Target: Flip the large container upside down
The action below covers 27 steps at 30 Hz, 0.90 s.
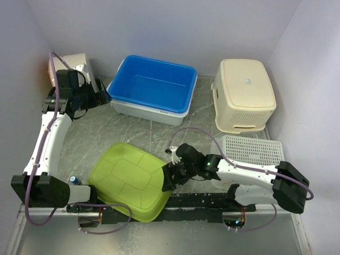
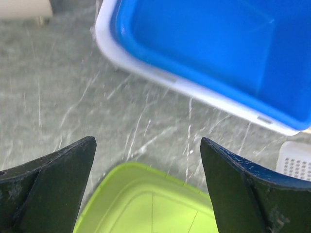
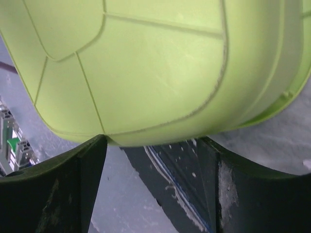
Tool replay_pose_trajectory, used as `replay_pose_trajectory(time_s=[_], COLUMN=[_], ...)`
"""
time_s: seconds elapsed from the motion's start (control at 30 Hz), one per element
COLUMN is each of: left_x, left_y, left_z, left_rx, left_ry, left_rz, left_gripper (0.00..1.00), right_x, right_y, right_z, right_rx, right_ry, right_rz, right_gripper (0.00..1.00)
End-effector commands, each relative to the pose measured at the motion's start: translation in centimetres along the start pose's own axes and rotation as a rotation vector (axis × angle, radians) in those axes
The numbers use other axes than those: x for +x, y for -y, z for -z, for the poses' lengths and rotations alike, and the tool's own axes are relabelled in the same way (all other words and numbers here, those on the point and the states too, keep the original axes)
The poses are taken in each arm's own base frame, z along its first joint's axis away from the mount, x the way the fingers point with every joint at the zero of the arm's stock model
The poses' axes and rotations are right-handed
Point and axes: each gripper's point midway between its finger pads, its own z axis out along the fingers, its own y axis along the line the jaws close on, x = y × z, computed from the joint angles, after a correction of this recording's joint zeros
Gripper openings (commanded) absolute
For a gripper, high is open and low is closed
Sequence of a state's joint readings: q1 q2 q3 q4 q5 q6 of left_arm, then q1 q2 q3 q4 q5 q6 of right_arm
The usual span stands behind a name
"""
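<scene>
Two grippers stand with jaws spread and nothing between them. The lime-green container [image 1: 129,179], taken here to be the large container, lies at the near edge of the table [image 1: 106,133] with its panelled underside facing up, so the turn itself looks not yet done. It appears tilted, with its near rim overhanging the dark rail at the table's front. The right gripper [image 1: 169,180] sits just beside the container's right edge; in the right wrist view the green base fills the space just ahead of the fingers [image 3: 73,174], and whether they touch it cannot be told. The left gripper [image 1: 103,96] hangs well apart at far left, beside the upright blue tub [image 1: 154,85]. Judged remaining: turn the container open side up, settle it flat on the table and withdraw the right arm.
</scene>
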<state>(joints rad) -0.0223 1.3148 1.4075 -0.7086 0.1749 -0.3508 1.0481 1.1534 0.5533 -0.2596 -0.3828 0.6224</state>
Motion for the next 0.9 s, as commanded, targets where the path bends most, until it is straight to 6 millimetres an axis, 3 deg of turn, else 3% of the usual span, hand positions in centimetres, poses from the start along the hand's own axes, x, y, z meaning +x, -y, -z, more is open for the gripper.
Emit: replay_pose_trajectory(time_s=[0.0, 0.13, 0.27, 0.4, 0.6, 0.7, 0.8, 0.87], left_x=[3.8, 5.5, 6.6, 7.8, 12.6, 15.1, 16.7, 17.2], left_y=[-1.9, -2.2, -3.1, -4.0, -6.6, -8.0, -7.6, -6.5], left_z=[0.9, 1.1, 1.6, 1.7, -0.6, -1.1, -1.1, -1.4], left_rx=[-0.074, -0.076, -0.115, -0.149, -0.218, -0.280, -0.245, -0.177], left_ry=[-0.095, -0.136, -0.167, -0.197, -0.283, -0.339, -0.380, -0.391], left_rz=[-0.007, -0.001, -0.005, -0.013, 0.029, 0.062, 0.084, 0.100], left_gripper=[1.00, 1.00, 1.00, 1.00, 1.00, 1.00, 1.00, 1.00], right_x=[-6.3, -10.3, -11.5, -9.6, -4.6, -3.3, -3.2, -4.3], right_y=[-0.3, 0.7, 1.7, 1.9, 1.1, 0.8, 0.5, 0.2], right_z=[-0.9, -0.5, 0.5, 1.5, 1.4, 0.7, -0.4, -1.1], right_rx=[0.068, 0.198, 0.258, 0.246, 0.099, 0.035, 0.001, -0.017], right_ry=[0.200, 0.265, 0.262, 0.239, 0.173, 0.179, 0.204, 0.245], right_rz=[0.077, 0.128, 0.128, 0.099, 0.007, -0.046, -0.088, -0.098], right_gripper=[0.75, 0.78, 0.79, 0.79, 0.79, 0.78, 0.78, 0.78])
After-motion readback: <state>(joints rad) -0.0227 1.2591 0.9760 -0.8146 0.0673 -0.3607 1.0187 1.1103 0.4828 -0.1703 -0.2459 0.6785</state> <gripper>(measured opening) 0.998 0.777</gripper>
